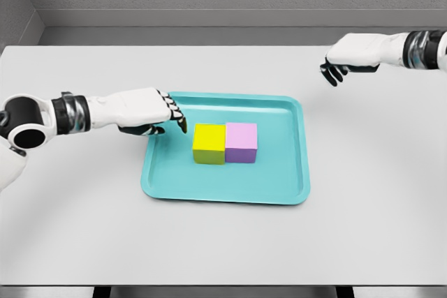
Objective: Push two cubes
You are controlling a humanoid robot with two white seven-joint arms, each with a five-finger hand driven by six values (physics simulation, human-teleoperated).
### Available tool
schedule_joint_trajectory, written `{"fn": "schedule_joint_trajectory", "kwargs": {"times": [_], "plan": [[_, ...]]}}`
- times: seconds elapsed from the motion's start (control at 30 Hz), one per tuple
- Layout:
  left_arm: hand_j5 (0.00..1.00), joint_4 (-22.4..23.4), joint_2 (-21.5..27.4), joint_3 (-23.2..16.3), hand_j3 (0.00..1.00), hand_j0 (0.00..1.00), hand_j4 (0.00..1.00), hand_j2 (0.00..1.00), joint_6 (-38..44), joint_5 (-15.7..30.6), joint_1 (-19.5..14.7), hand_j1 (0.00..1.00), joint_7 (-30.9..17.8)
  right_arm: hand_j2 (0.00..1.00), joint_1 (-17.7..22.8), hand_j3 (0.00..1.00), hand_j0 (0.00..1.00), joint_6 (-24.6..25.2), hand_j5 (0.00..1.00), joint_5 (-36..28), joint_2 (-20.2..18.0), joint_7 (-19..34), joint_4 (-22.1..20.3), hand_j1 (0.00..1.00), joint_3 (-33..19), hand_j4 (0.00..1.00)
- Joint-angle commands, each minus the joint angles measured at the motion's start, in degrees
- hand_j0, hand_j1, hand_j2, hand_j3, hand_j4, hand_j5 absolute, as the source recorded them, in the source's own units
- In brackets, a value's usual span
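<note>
Touching yellow cube (209, 143) and pink cube (242, 142), unlabelled, teal tray (293, 172)

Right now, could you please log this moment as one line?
left hand at tray edge, open | yellow cube touching pink cube | right hand away

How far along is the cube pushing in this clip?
Looks done: the yellow cube and pink cube sit side by side, touching, on the teal tray. In hand: nothing; the left hand hovers by the tray's left edge, the right hand is far off. Left: apparently only pulling back.
</note>
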Motion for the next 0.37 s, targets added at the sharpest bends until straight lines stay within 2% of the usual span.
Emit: {"fn": "schedule_joint_trajectory", "kwargs": {"times": [0.0, 0.03, 0.07, 0.1, 0.13, 0.23, 0.33], "plan": [[0.63, -0.8, 2.0, 0.5, 0.63, 0.63, 0.63, 0.63, 0.2, 2.3, -0.1, 0.63, 0.0, 0.54, 0.2, 0.54, 0.54, 0.1, 0.54, -0.3, -5.8, 0.0, 0.9, 0.54, -2.6, 0.54], [0.66, -3.0, 5.2, 1.5, 0.66, 0.66, 0.66, 0.66, 0.2, 3.1, 0.1, 0.66, 0.0, 0.95, 1.1, 0.95, 0.95, 0.1, 0.95, -0.4, -6.7, 0.0, 1.5, 0.95, -2.9, 0.95], [0.73, -4.8, 8.0, 4.8, 0.73, 0.73, 0.73, 0.73, 0.2, 4.4, 1.1, 0.73, 0.0, 1.0, 2.5, 1.0, 1.0, 0.1, 1.0, -0.4, -7.8, 0.0, 1.5, 1.0, -3.8, 1.0], [0.95, -5.0, 9.7, 7.1, 0.95, 0.95, 0.95, 0.95, 0.2, 6.5, 1.9, 0.95, 0.0, 1.0, 4.2, 1.0, 1.0, 0.1, 1.0, -0.4, -8.3, 0.0, 1.4, 1.0, -4.6, 1.0], [1.0, -4.7, 11.2, 9.9, 1.0, 1.0, 1.0, 1.0, 0.2, 7.4, 3.1, 1.0, 0.0, 1.0, 5.3, 1.0, 1.0, 0.1, 1.0, -0.7, -8.4, 0.0, 1.3, 1.0, -4.6, 1.0], [1.0, -1.7, 15.4, 11.1, 1.0, 1.0, 1.0, 1.0, 0.2, 10.9, 3.9, 1.0, 0.0, 1.0, 6.6, 1.0, 1.0, 0.1, 1.0, -2.2, -8.5, 0.0, 0.9, 1.0, -4.5, 1.0], [1.0, 2.4, 16.8, 11.1, 1.0, 1.0, 1.0, 1.0, 0.2, 10.9, 4.8, 1.0, 0.0, 1.0, 6.5, 1.0, 1.0, 0.1, 1.0, -2.2, -8.3, 0.0, 0.9, 1.0, -4.5, 1.0]]}}
